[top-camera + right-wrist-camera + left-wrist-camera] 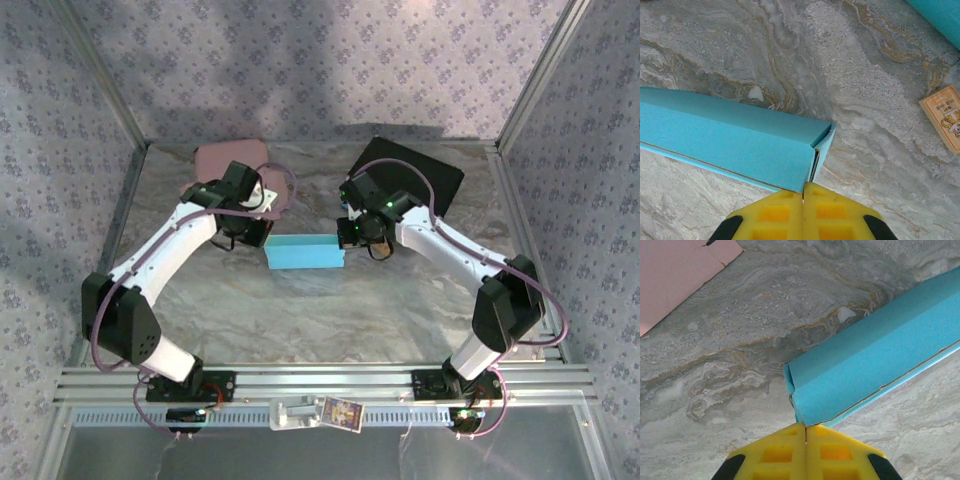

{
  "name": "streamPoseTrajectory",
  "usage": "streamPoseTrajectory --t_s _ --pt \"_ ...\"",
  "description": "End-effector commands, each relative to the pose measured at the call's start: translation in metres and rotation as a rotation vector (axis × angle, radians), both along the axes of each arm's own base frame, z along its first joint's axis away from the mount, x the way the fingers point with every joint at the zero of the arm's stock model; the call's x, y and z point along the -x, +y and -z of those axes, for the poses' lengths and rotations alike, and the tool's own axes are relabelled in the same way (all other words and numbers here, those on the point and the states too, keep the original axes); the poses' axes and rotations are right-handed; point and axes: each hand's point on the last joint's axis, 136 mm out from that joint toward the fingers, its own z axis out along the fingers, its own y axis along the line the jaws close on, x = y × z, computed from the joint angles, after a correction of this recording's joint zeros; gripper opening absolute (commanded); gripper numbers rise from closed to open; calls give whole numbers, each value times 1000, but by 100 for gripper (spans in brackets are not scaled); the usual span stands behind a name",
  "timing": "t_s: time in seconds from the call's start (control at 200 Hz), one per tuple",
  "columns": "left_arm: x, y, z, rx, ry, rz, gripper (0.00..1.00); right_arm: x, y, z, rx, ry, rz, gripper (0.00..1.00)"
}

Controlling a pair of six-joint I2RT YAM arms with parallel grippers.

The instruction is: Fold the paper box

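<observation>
**Blue Box Met at Both Ends by Closed Grippers**

At the near edge, a small printed card (342,411) was seen lying on the metal rail (120,380) between the two arm bases. Farther in, above the middle of the marble table (330,320), the paper box (305,252) was found held up by the two grippers, a long blue shape with its length running left to right. The left gripper (805,426) was set at the box's left end and the right gripper (803,186) at its right end. In each wrist view the yellow fingers were pressed together, their tips touching the near corner of the box end. A paper edge was pinched between them. A narrow flap was seen standing slightly open at each end. A tan tiger card (946,116) was seen on the table near the box's right end, apart from it. At the far side, a pink sheet (228,160) was laid flat on the left and a black sheet (415,170) on the right, each partly covered by an arm.
</observation>
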Motion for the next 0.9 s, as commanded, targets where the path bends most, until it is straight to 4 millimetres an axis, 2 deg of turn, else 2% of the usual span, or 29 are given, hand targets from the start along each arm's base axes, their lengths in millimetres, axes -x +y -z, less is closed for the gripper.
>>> streamPoseTrajectory --t_s 0.0,0.465,0.899 --pt "8 -11 -5 77 84 -52 0 7 2 10 16 63 -15 0" --pt "5 -20 -10 174 143 -139 0 8 1 9 14 64 -18 0" --pt "14 -7 12 113 102 -70 0 7 2 11 25 35 -39 0"
